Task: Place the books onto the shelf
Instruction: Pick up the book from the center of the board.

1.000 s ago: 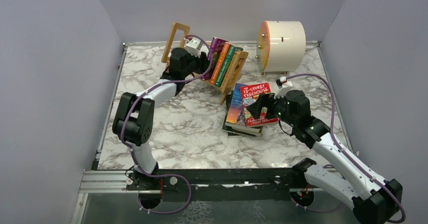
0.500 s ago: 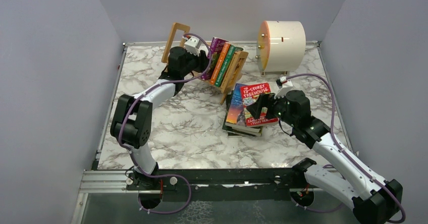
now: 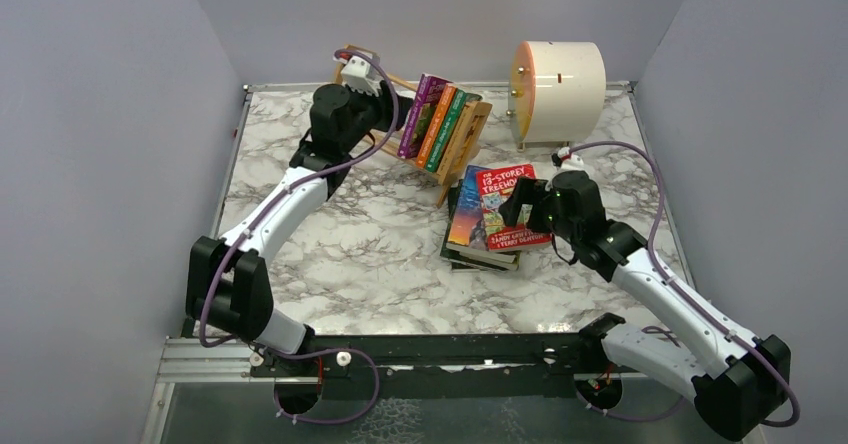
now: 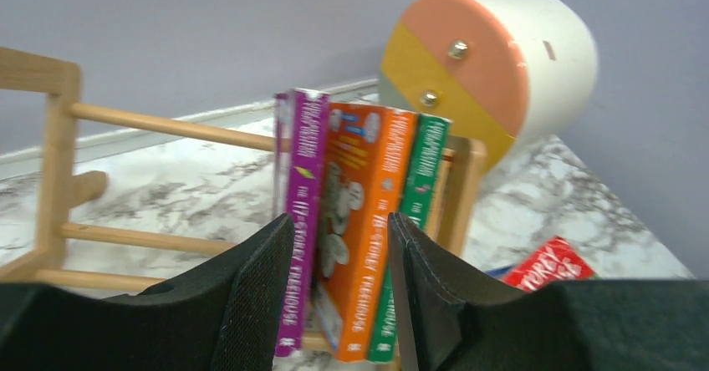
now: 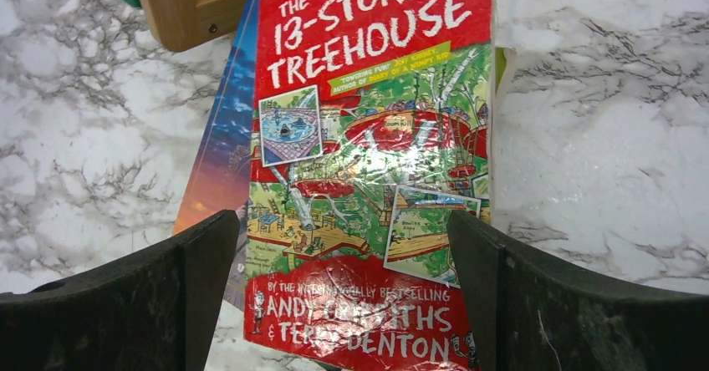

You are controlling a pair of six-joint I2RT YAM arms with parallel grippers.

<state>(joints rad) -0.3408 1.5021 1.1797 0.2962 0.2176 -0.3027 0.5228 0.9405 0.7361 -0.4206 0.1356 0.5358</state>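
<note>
Three books [image 3: 437, 121] with purple, orange and green spines stand leaning in the light-wood shelf [image 3: 472, 134]. My left gripper [image 3: 388, 114] hangs just left of them, raised off the rack. In the left wrist view it [image 4: 341, 221] is open and holds nothing; the purple spine [image 4: 299, 187] and orange spine [image 4: 368, 221] show beyond its fingers. A stack of books [image 3: 482, 232] lies flat in front of the shelf, a red "13-Storey Treehouse" book [image 5: 368, 95] on top. My right gripper [image 5: 343, 221] is open wide just above that cover, one finger on each side.
A cream cylindrical drum [image 3: 558, 89] with an orange end face stands at the back right, just to the right of the shelf. A blue and orange book [image 5: 219, 162] juts out under the red one. Grey walls close the table's left, back and right sides.
My left arm has lifted. My right gripper has edged slightly over the red book, jaws still as wide.
</note>
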